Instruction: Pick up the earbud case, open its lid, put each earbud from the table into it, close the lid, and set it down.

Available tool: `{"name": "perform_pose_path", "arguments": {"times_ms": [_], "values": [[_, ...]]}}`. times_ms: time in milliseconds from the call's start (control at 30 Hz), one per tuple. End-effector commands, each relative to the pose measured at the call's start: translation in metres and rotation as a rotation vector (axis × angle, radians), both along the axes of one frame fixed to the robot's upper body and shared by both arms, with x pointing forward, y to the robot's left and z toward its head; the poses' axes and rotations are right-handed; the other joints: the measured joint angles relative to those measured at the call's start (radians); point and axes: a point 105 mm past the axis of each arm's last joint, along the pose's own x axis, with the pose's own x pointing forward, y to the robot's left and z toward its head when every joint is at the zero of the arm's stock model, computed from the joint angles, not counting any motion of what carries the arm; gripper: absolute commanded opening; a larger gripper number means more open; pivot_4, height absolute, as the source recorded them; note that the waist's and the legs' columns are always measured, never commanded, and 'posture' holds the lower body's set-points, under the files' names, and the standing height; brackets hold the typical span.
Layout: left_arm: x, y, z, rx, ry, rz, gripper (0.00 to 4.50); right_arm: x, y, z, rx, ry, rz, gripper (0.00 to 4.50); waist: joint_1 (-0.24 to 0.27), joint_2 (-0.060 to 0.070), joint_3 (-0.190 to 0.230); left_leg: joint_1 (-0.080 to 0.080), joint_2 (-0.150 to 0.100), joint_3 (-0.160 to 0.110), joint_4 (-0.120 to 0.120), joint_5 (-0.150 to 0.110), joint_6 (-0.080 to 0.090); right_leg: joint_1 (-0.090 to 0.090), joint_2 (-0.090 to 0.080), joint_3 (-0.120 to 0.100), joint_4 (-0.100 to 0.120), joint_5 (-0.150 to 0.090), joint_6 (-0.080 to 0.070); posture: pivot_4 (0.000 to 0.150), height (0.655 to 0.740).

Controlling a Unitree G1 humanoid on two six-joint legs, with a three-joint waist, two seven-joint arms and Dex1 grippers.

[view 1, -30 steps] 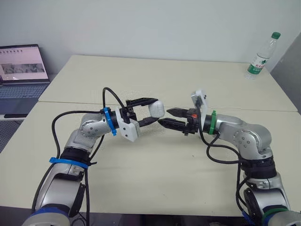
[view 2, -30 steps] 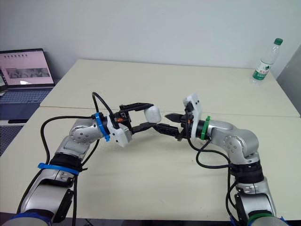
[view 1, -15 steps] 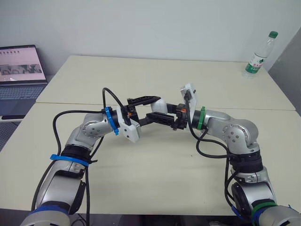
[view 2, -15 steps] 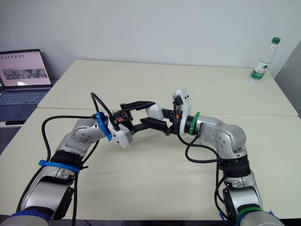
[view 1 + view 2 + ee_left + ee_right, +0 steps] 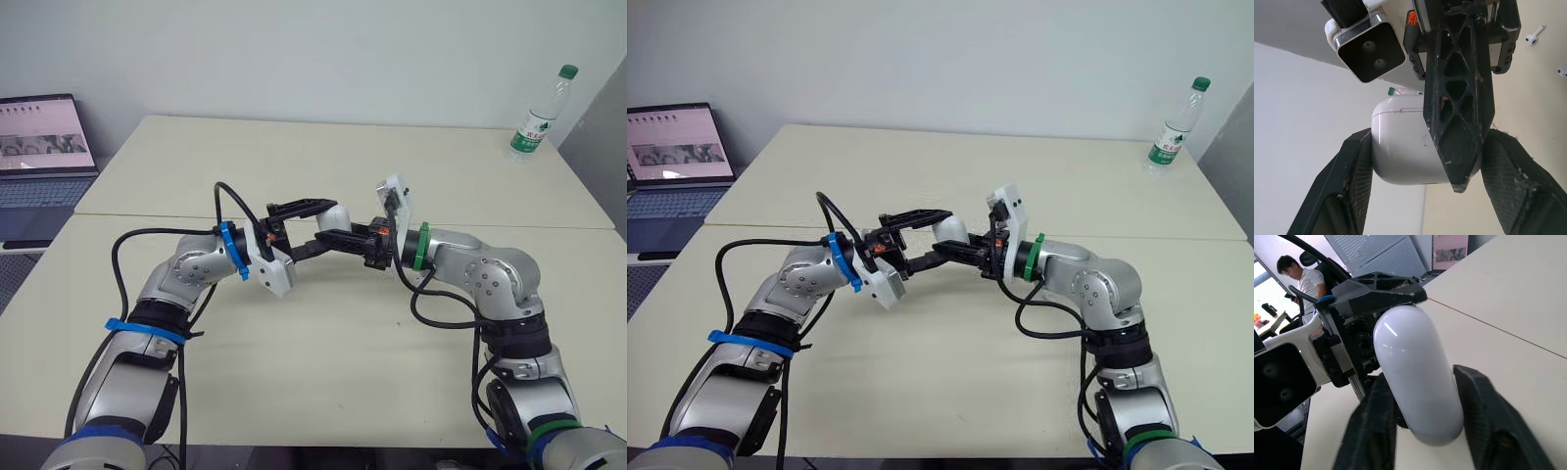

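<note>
The white earbud case (image 5: pixel 334 217) hangs above the middle of the table, lid closed. My left gripper (image 5: pixel 325 224) is shut on it, one pad on each narrow side (image 5: pixel 1359 166). From the opposite side my right gripper (image 5: pixel 1425 382) has come in, and its two fingers (image 5: pixel 1476 401) close on the case's broad faces. One right finger (image 5: pixel 1457 122) crosses the front of the case in the left wrist view. Two white earbuds (image 5: pixel 1536 35) (image 5: pixel 1562 71) lie on the table beneath.
A laptop (image 5: pixel 44 147) stands open at the far left, off the cream table (image 5: pixel 323 372). A water bottle (image 5: pixel 537 117) stands at the table's back right corner. A seated person (image 5: pixel 1300 276) is in the background of the right wrist view.
My right gripper moved left from open in front of the case onto it, and its fingers closed around the case. The left gripper kept its hold in place.
</note>
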Motion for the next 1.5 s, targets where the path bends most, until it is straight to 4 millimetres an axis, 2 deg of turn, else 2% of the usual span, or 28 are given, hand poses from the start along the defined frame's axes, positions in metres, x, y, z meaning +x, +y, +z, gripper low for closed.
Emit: {"name": "perform_pose_path", "arguments": {"times_ms": [33, 67, 233, 267, 433, 533, 567, 633, 700, 767, 933, 1067, 1167, 1500], "values": [[-0.003, -0.001, 0.013, -0.015, -0.055, -0.018, 2.78, 0.004, -0.002, 0.018, 0.044, -0.048, 0.001, 0.97, 0.0, 0.0, 0.0, 0.0, 0.0, 0.0, 0.0, 0.0, 0.0, 0.0, 0.0, 0.0, 0.0, 0.0, 0.0, 0.15, 0.74], [-0.003, -0.001, 0.012, -0.017, -0.047, -0.019, 2.78, 0.005, -0.002, 0.019, 0.047, -0.049, -0.001, 0.97, 0.0, 0.0, 0.0, 0.0, 0.0, 0.0, 0.0, 0.0, 0.0, 0.0, 0.0, 0.0, 0.0, 0.0, 0.0, 0.15, 0.74], [-0.006, 0.002, 0.011, -0.019, -0.001, -0.023, 4.4, 0.009, -0.005, 0.019, 0.053, -0.05, -0.019, 0.86, 0.0, 0.0, 0.0, 0.0, 0.0, 0.0, 0.0, 0.0, 0.0, 0.0, 0.0, 0.0, 0.0, 0.0, 0.0, 0.15, 0.74], [-0.006, 0.003, 0.011, -0.02, 0.003, -0.021, 4.5, 0.01, -0.005, 0.019, 0.054, -0.049, -0.022, 0.86, 0.0, 0.0, 0.0, 0.0, 0.0, 0.0, 0.0, 0.0, 0.0, 0.0, 0.0, 0.0, 0.0, 0.0, 0.0, 0.15, 0.74], [-0.006, 0.016, 0.023, -0.043, 0.104, 0.021, 4.5, 0.021, -0.013, 0.01, 0.019, -0.07, -0.083, 0.86, -0.002, 0.0, 0.0, 0.0, 0.0, 0.0, 0.0, 0.0, 0.0, -0.001, 0.0, 0.0, 0.0, 0.0, 0.0, 0.15, 0.74], [-0.005, 0.02, 0.039, -0.071, 0.239, 0.044, 4.5, 0.031, -0.025, -0.005, -0.103, -0.162, -0.139, 0.86, -0.003, 0.0, 0.0, 0.0, 0.0, 0.0, 0.0, 0.0, 0.0, 0.0, 0.0, 0.0, 0.0, 0.0, 0.0, 0.15, 0.74], [-0.005, 0.02, 0.042, -0.073, 0.291, 0.049, 4.5, 0.033, -0.028, -0.009, -0.146, -0.2, -0.142, 0.86, -0.001, 0.0, 0.0, 0.0, 0.0, 0.0, 0.0, 0.0, 0.0, 0.0, 0.0, 0.0, 0.0, 0.0, 0.0, 0.15, 0.74], [0.0, 0.024, 0.047, -0.053, 0.541, 0.091, 4.5, 0.038, -0.034, -0.02, -0.284, -0.326, -0.155, 0.86, -0.003, 0.0, 0.0, 0.0, -0.001, 0.0, 0.0, 0.0, 0.0, 0.0, 0.0, 0.0, 0.0, 0.0, 0.0, 0.15, 0.74], [-0.002, 0.027, 0.047, 0.019, 0.776, 0.123, 4.5, 0.037, -0.032, -0.026, -0.357, -0.413, -0.128, 0.86, -0.006, 0.0, 0.0, -0.001, 0.0, 0.0, 0.0, 0.0, 0.0, -0.001, 0.003, 0.0, 0.0, 0.0, 0.0, 0.15, 0.74], [-0.006, 0.029, 0.044, 0.105, 0.915, 0.15, 4.5, 0.035, -0.027, -0.029, -0.385, -0.464, -0.098, 0.86, -0.008, 0.0, 0.0, -0.001, 0.0, 0.001, 0.0, 0.0, 0.0, -0.002, 0.009, 0.0, 0.0, 0.0, 0.001, 0.15, 0.74], [-0.001, 0.029, 0.043, 0.247, 0.994, 0.19, 4.5, 0.031, -0.01, -0.025, -0.407, -0.551, -0.065, 0.86, -0.006, 0.0, 0.0, -0.001, 0.001, 0.002, 0.0, 0.0, 0.0, -0.004, 0.012, 0.001, 0.001, 0.0, 0.0, 0.15, 0.74], [0.006, 0.021, 0.036, 0.347, 0.959, 0.178, 3.67, 0.027, -0.001, -0.024, -0.421, -0.569, -0.041, 0.86, -0.003, 0.0, 0.0, -0.001, 0.002, 0.003, 0.0, 0.0, 0.0, -0.005, 0.012, 0.001, 0.001, 0.0, 0.0, 0.15, 0.74], [0.014, 0.016, 0.033, 0.376, 0.928, 0.19, 2.7, 0.026, 0.004, -0.023, -0.424, -0.572, -0.038, 0.86, -0.002, 0.0, 0.0, -0.002, 0.002, 0.003, 0.0, 0.0, 0.0, -0.005, 0.011, 0.002, 0.001, 0.0, 0.0, 0.15, 0.74], [0.022, 0.011, 0.017, 0.447, 0.909, 0.179, 2.7, 0.016, 0.02, -0.016, -0.427, -0.599, -0.013, 0.86, -0.002, 0.0, 0.0, -0.002, 0.002, 0.004, 0.0, 0.0, 0.0, -0.006, 0.01, 0.003, 0.001, 0.0, 0.0, 0.15, 0.74]]}}
